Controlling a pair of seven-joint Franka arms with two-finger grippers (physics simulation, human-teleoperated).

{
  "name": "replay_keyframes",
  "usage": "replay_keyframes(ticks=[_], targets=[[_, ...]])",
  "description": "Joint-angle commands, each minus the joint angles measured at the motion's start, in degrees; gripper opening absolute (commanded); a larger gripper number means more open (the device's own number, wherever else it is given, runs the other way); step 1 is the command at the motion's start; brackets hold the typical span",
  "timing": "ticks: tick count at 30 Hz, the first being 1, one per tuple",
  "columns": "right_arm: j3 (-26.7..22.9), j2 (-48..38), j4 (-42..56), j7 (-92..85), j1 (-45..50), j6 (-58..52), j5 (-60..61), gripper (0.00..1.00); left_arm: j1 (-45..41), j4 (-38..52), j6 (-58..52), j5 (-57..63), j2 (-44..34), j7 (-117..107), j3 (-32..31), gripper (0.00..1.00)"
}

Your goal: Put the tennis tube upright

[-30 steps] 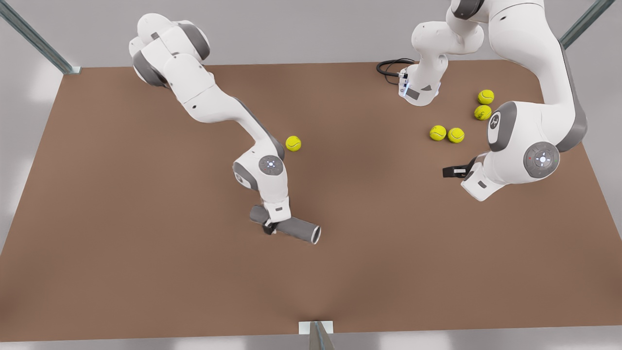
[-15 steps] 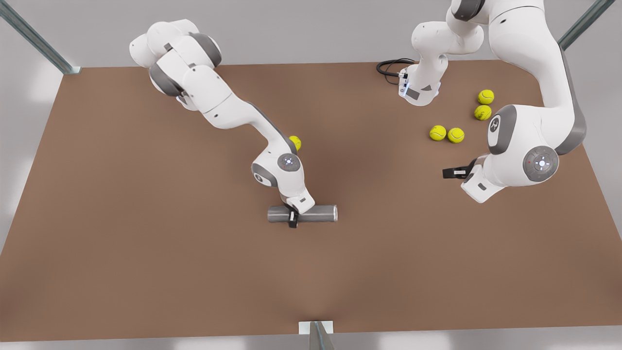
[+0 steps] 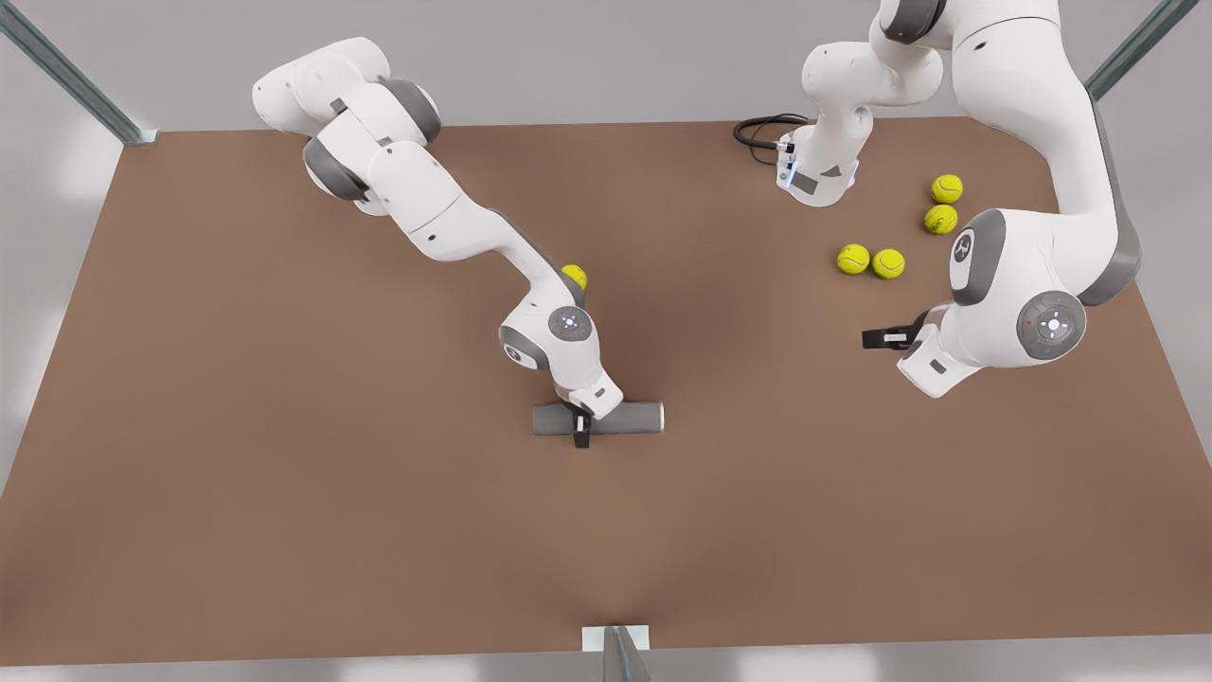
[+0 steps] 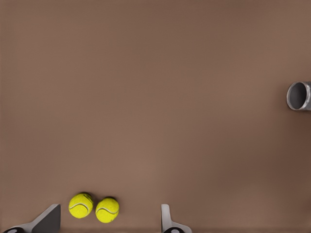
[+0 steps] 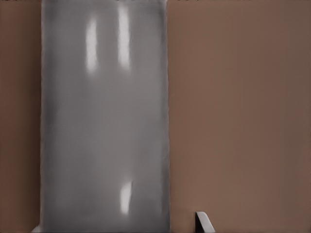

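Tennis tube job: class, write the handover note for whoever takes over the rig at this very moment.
Right gripper: jaws open around the middle of the tennis tube, near the centre of the table.
Left gripper: open, holding nothing, waiting at the front view's right near two tennis balls.
Tube: on its side, rim end toward the front view's right. It rests on the table.
Done: jaws around the tube.
Left: grip it, tip it onto one end, then let go.
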Motion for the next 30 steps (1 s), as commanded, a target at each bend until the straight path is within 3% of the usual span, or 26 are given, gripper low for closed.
replay_keyframes(ticks=[1,7,9,11,12,14,16,17,19,21,26,30], targets=[[0.05,-0.29,0.07,-4.45,0.0,-0.53,0.86,1.0,0.0,0.02,-0.08,-0.03,0.01,0.01,-0.01,1.0],[4.18,-6.0,-2.48,-4.45,-1.58,-8.7,1.21,1.0,-0.35,0.29,-0.08,-1.61,-0.07,0.01,-0.18,1.0],[11.12,-9.6,-4.76,-4.37,-6.68,-15.11,1.21,1.0,-0.61,0.55,0.09,-1.53,0.01,-0.43,-1.85,1.0],[24.39,-15.4,-4.24,-5.33,-18.19,-31.19,7.36,1.0,-1.66,1.0,1.76,-5.39,0.81,-0.34,-2.03,1.0],[24.93,-19.53,-2.22,-4.11,-21.53,-42.17,13.16,1.0,-3.86,-0.59,7.2,-6.53,0.8,-0.25,-2.12,1.0],[20.8,-19.8,4.03,14.78,-23.56,-57.92,10.97,1.0,-7.2,-5.86,21.52,-11.81,1.59,-1.22,-2.29,1.0],[9.2,-19.36,4.03,36.66,-24.53,-60.65,9.91,1.0,-6.59,-12.81,36.04,-27.53,4.23,12.12,-1.94,1.0],[2.7,-18.49,6.31,39.67,-25.67,-60.65,10.26,1.0,-4.14,-12.63,36.04,-32.28,7.65,21.18,-2.03,1.0],[-4.43,-17.69,12.72,39.14,-28.39,-60.65,10.88,1.0,-2.9,-12.02,36.22,-38.7,11.96,31.82,-3.08,1.0],[-4.52,-21.29,14.4,34.49,-32.35,-63.99,11.85,1.0,-3.16,-9.56,43.6,-39.23,16.01,31.91,-6.51,1.0],[-6.63,-36.15,13.43,32.72,-32.44,-72.07,21.69,1.0,-2.99,-5.07,46.5,-39.5,21.9,34.37,-9.06,1.0],[-6.36,-40.89,9.31,33.34,-34.02,-74.54,24.15,1.0,-2.37,-4.99,48.79,-40.46,25.94,37.01,-12.04,1.0]])
